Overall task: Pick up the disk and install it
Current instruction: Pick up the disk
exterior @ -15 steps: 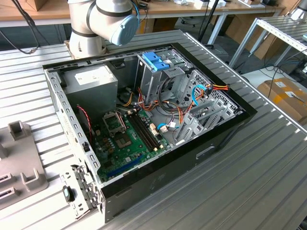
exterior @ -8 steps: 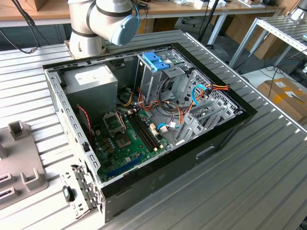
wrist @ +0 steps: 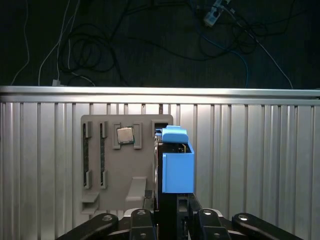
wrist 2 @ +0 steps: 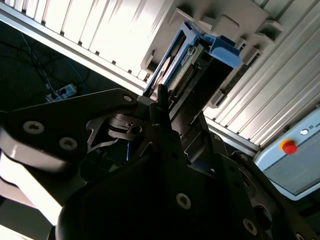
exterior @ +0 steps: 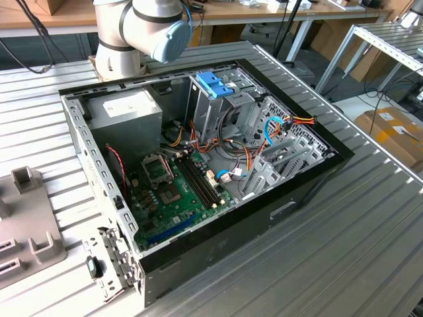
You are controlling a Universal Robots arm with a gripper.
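In both wrist views the gripper (wrist: 173,202) (wrist 2: 167,107) held its jaws clenched on the upright disk (wrist: 178,167) (wrist 2: 200,55) above the grey tray (wrist: 107,170) (wrist 2: 235,22). In the exterior view the open case (exterior: 231,254) sat mid-frame.

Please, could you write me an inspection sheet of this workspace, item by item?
surface: ribbed aluminium table
job's things: disk held on edge above the grey fixture tray; open computer case on the table
clutter: processor chip in the tray
grippers: gripper closed on the disk
cables: coloured wires inside the case; loose cables beyond the table edge
surroundings: cardboard box; red button
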